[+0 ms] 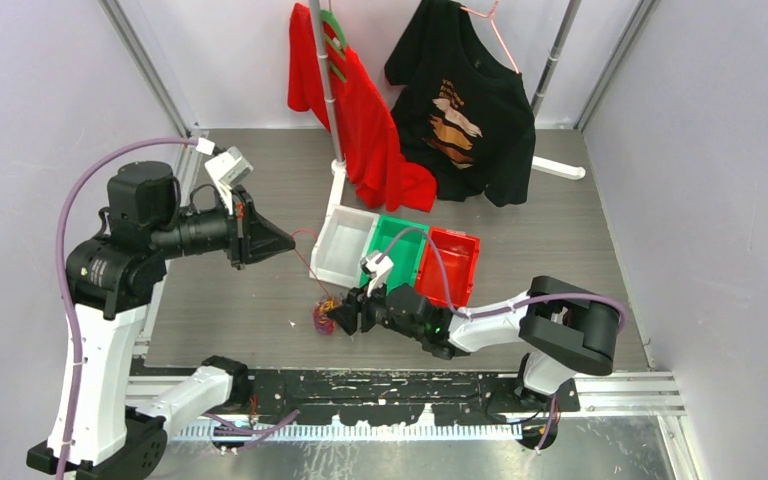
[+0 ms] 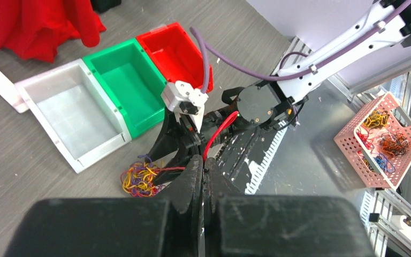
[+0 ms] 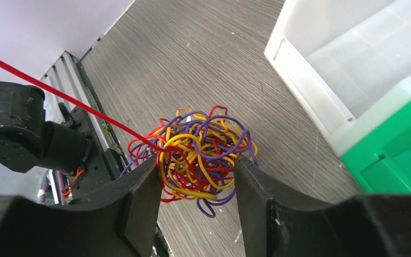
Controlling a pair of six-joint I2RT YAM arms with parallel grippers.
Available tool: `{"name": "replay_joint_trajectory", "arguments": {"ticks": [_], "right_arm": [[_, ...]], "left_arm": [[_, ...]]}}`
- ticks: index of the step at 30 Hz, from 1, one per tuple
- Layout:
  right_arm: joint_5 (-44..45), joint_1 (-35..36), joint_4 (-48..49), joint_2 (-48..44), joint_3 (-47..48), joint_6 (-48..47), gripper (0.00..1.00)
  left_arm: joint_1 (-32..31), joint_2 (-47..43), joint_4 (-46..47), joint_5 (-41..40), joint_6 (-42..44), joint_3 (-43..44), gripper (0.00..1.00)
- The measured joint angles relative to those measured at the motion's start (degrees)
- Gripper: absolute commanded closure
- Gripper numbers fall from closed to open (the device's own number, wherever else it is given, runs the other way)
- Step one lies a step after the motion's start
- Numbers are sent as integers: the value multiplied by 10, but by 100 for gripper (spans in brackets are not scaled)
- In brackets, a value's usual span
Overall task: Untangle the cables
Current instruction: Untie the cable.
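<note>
A tangle of thin red, yellow and purple cables (image 1: 323, 315) hangs just above the grey table in front of the bins. It also shows in the left wrist view (image 2: 139, 179) and the right wrist view (image 3: 198, 144). My right gripper (image 1: 344, 318) (image 3: 195, 160) is opening, with the tangle between its two fingers, low at the table. My left gripper (image 1: 288, 243) (image 2: 204, 160) is raised to the upper left of the tangle, shut on one red cable (image 3: 59, 93). That cable runs taut from the tangle to the left gripper's fingertips, and its free end (image 2: 219, 131) sticks out past them.
A white bin (image 1: 332, 262), a green bin (image 1: 400, 232) and a red bin (image 1: 460, 240) stand in a row just behind the tangle. A rack pole (image 1: 325, 80) with a red shirt (image 1: 365, 120) and a black shirt (image 1: 470, 110) stands at the back. A pink basket (image 2: 348, 144) of wires sits beyond the table edge.
</note>
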Motion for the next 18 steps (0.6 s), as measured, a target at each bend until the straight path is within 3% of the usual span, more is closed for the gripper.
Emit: {"name": "replay_joint_trajectory", "arguments": {"ticks": [8, 11, 15, 18], "right_arm": [[9, 0, 2, -1, -48, 8, 43], [8, 0, -18, -14, -63, 9, 52], [5, 0, -41, -52, -64, 3, 72], [3, 0, -55, -63, -54, -2, 73]], "left_arm": [[0, 3, 0, -2, -4, 45, 100], [0, -9, 5, -10, 8, 26, 100], [0, -30, 6, -30, 26, -36, 100], [0, -41, 7, -44, 39, -77, 100]]}}
